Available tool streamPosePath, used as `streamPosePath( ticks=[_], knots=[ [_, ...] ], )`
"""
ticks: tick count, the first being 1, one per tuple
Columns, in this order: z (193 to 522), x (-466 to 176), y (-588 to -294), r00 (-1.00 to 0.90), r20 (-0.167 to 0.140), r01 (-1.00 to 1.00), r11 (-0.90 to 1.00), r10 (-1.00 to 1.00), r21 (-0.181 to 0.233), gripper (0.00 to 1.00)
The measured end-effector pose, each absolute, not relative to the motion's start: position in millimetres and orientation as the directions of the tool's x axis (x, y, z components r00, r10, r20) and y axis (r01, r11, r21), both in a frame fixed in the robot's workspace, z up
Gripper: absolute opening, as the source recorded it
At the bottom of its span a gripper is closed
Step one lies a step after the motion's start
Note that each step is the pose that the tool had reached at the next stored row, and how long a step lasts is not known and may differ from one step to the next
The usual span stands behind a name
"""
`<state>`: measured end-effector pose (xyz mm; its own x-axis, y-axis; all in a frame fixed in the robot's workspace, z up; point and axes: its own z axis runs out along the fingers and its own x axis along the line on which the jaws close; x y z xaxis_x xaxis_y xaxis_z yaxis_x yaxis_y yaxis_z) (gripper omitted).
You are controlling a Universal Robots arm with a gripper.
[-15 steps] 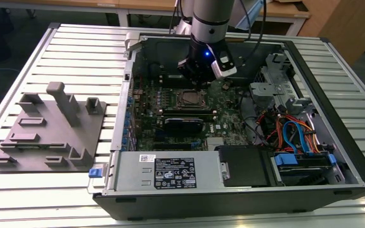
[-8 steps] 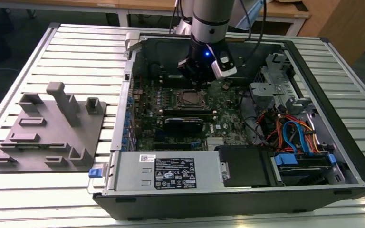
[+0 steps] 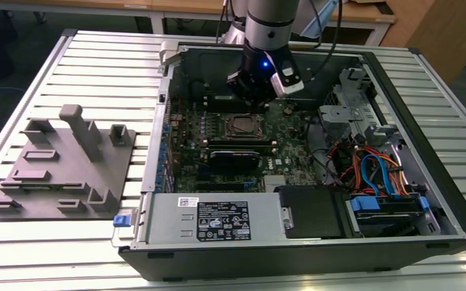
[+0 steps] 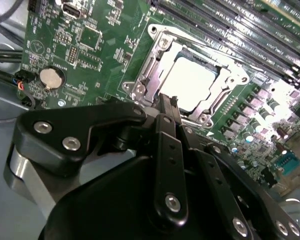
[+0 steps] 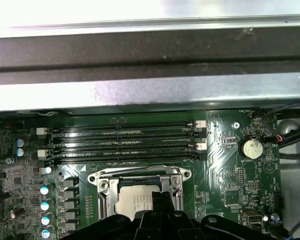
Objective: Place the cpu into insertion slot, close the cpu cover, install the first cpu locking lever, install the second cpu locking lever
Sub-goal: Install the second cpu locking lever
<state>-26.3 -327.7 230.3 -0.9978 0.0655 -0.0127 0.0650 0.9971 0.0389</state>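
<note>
Second wrist view: the cpu (image 4: 192, 82) is seated under the closed cpu cover (image 4: 155, 75); the tool (image 4: 165, 107), pinched together empty, is poised beside it.

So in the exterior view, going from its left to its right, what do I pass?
Grey fixture block → green motherboard → cpu socket under the hand → blue and orange cables → case's right wall.

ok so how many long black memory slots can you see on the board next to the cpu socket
4, side by side in one bank in the first wrist view. The last runs closest to the cpu cover. None looks hidden.
</note>
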Motion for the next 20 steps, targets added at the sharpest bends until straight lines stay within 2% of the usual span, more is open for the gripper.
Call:
streamPosePath(
  ticks=[20],
  knots=[
    [234.6, -26.3, -340.2, -0.998, -0.013, 0.065, 0.997, 0.065, 0.038, 0.1]
  ],
)
